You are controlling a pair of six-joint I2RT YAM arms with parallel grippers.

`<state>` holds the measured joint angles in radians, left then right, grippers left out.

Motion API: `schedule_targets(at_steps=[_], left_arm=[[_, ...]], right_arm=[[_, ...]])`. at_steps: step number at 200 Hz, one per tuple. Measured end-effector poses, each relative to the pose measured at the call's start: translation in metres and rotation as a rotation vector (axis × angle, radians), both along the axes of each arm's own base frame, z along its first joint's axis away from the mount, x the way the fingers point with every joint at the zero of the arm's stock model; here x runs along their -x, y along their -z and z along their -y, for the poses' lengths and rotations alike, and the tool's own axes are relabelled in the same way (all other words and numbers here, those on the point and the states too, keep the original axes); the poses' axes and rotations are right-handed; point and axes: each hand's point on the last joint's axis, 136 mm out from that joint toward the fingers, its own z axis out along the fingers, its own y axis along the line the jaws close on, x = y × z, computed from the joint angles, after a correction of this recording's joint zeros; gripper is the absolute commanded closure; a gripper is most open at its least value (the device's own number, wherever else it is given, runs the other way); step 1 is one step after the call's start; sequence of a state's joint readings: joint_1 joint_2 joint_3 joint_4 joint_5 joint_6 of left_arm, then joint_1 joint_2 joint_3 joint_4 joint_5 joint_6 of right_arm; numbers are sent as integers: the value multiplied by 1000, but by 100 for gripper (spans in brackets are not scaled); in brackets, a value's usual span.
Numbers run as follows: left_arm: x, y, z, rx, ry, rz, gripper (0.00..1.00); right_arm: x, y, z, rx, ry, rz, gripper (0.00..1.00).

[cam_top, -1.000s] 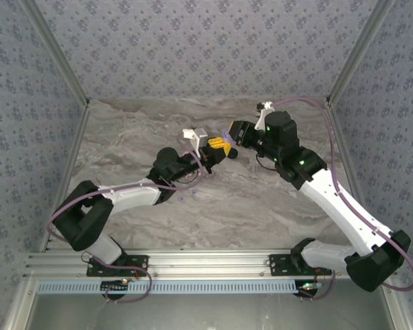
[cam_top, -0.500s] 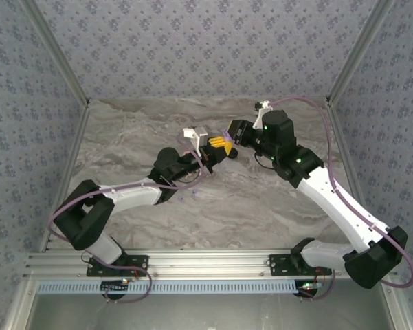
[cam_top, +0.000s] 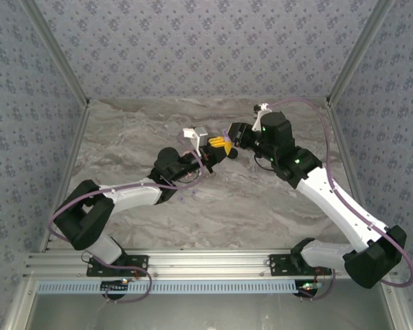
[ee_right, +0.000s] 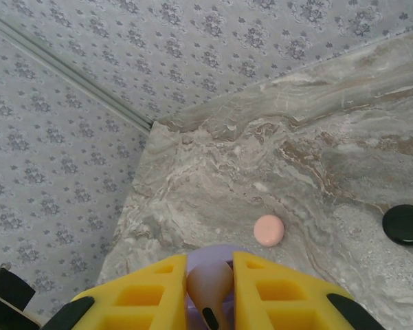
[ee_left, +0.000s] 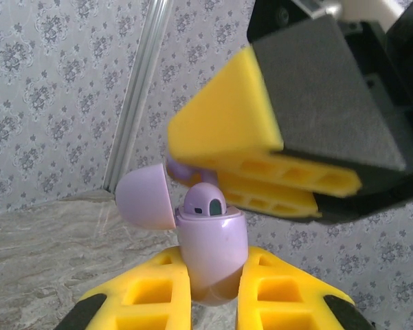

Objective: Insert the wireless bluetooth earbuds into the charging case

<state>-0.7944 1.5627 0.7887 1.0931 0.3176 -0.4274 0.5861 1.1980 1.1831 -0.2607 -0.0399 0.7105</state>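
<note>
Left gripper (ee_left: 213, 275) clamped tight on lilac charging case (ee_left: 211, 240), yellow fingers on either side of its lower body. Case upright, lifted off the table (ee_left: 48, 240), lid (ee_left: 143, 199) swung open to the left. One seated earbud (ee_left: 205, 201), lilac, down in a socket, dark patch showing on top.

Right gripper (ee_right: 209, 265) closed on the second bud. Held earbud (ee_right: 208, 282) pale lilac-pink, pinched between the yellow fingers, small dark spot at its lower end, lilac curve of the case just behind it.

In left wrist view, right gripper's fingers just above and to the right of the open case, a bit of lilac poking out at their tip close to the lid hinge. Contact between held earbud and case: cannot tell.

From above, both grippers tip to tip over the middle of the table, toward the far side. Left arm in from near left, right arm in from near right.

On the table in right wrist view: pink disc (ee_right: 269, 230) lying flat, black disc (ee_right: 407, 225) to its right at the frame edge, the two apart. Patterned wall (ee_right: 124, 55) behind.
</note>
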Motion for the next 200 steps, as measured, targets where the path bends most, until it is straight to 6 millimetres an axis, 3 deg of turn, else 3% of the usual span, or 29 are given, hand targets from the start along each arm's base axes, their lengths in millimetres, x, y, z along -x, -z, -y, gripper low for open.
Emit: schedule_targets(at_steps=[75,121,162,200], left_arm=[[0,2,1,-18,-5,17,100],[0,1,0,-17,-7,27,100],[1,-3,-1,-14,-12,57,100],[7,-14,-5,-42,-23,138,100]], right_arm=[[5,2,3,7,0,-11,71],[5,2,8,17,2,-22,61],[5,-13,17,34,-22,0,44],[12,-45,37,66,-97,97,19]])
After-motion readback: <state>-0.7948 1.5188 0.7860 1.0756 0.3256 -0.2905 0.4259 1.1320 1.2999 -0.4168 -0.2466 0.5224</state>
